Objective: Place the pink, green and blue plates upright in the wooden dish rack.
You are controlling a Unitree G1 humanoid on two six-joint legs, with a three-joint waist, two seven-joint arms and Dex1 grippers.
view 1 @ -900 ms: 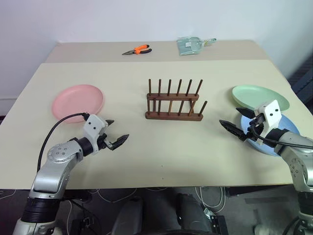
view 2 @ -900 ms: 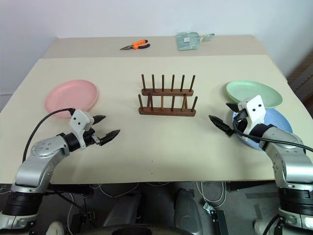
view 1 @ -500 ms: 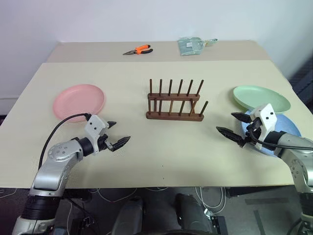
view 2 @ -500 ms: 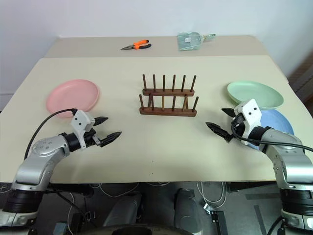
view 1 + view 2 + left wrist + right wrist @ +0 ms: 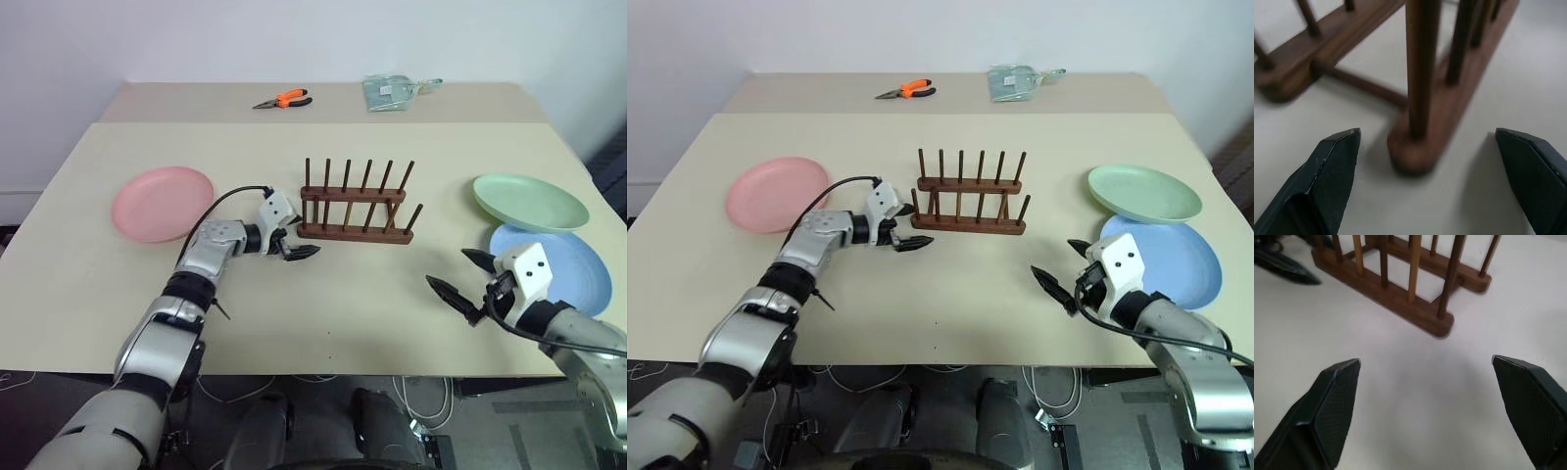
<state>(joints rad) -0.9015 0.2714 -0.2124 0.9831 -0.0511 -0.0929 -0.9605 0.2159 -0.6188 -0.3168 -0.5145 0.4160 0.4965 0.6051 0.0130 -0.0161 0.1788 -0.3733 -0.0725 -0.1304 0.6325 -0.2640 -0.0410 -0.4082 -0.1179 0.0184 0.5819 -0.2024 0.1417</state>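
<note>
The wooden dish rack [image 5: 355, 211] stands empty at the table's middle. The pink plate [image 5: 163, 203] lies flat to its left. Flat on the right lie the green plate [image 5: 530, 202] and, nearer me, the blue plate [image 5: 563, 264]. My left gripper [image 5: 299, 240] is open right at the rack's left end; the left wrist view shows the end of the rack's rail [image 5: 1415, 147] between its fingers [image 5: 1327, 171], untouched. Near the front edge my right gripper [image 5: 449, 269] is open and empty, just left of the blue plate, facing the rack [image 5: 1400, 298].
Orange-handled pliers [image 5: 284, 99] and a clear plastic bag [image 5: 392, 90] lie on the far table strip behind the rack. The table's right edge runs close past the green and blue plates.
My left arm has reached forward and right, from the near left of the table up to the rack's left end. The right gripper has drawn back off the blue plate toward the front edge.
</note>
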